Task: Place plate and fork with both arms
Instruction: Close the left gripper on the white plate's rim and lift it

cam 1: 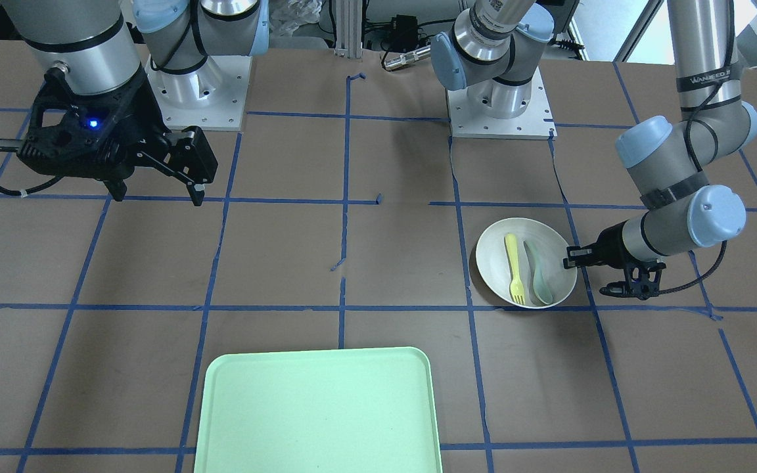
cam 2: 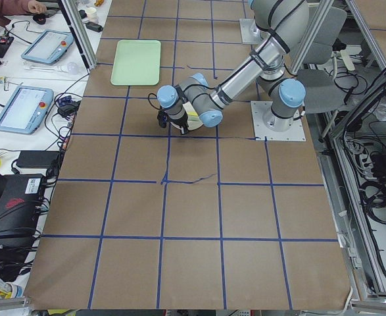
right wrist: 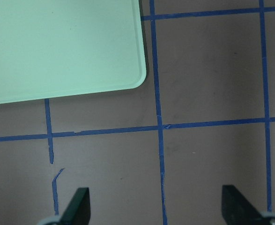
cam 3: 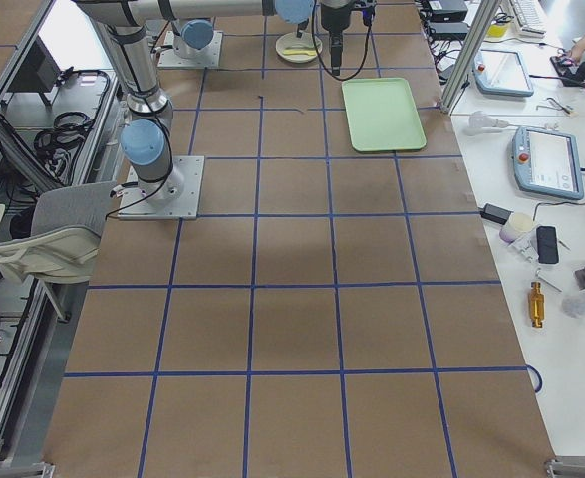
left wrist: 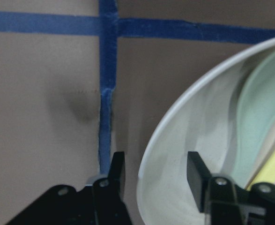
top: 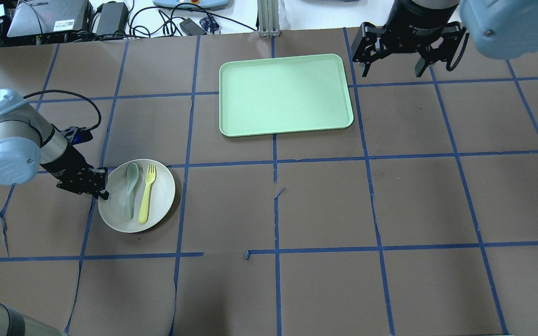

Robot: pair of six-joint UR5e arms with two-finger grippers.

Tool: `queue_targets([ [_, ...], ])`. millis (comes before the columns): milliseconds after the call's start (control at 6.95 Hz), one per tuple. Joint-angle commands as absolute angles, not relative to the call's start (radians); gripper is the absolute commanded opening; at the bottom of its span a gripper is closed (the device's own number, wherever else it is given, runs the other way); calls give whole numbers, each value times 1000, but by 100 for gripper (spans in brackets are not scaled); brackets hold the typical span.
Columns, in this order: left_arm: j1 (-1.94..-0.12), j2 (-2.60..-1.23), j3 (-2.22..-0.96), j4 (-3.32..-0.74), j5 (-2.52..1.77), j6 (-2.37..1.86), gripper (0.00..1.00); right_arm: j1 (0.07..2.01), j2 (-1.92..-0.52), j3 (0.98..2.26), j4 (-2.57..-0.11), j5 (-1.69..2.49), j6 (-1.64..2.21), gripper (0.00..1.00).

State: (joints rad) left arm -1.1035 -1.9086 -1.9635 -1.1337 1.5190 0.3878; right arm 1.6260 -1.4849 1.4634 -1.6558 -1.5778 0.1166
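Brown paper gridded with blue tape covered the table as the left gripper straddled the rim of the plate. Its jaws stood apart, one finger outside the rim and one inside. The fork lay loose in the plate just ahead of that gripper, beyond a spoon. A pinch on one edge looked risky: the plate could tilt or skid as the jaws closed, sending the fork sliding. The left arm was folded low, its wrist pointing mostly down. The right gripper hung high and pointed down, jaws wide and empty, with the tray just off to its side.
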Motion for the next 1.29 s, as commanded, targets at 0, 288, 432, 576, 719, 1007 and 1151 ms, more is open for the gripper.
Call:
queue_targets([
  [0, -1101, -1904, -1956, -1137, 1517, 391, 0, 1626, -1485, 1463, -1657, -1577, 117, 100],
  [288, -1101, -1901, -1913, -1187, 1505, 385, 0, 1626, -1485, 1463, -1657, -1577, 117, 100],
  [432, -1100, -1913, -1842, -1269, 1474, 374, 0, 1626, -1485, 1463, -1657, -1577, 117, 100],
  [576, -1100, -1928, -1745, -1345, 1468, 371, 0, 1626, -1485, 1463, -1657, -1577, 117, 100],
  [719, -1100, -1937, -1670, -1406, 1425, 365, 0, 1626, -1485, 1463, -1657, -1577, 117, 100],
  [1007, -1103, -1979, -1550, -1425, 1404, 364, 0, 1626, -1485, 1463, -1657, -1578, 117, 100],
  [1151, -1112, -2023, -1489, -1425, 1331, 356, 0, 1626, -1485, 1463, -1655, -1578, 117, 100],
])
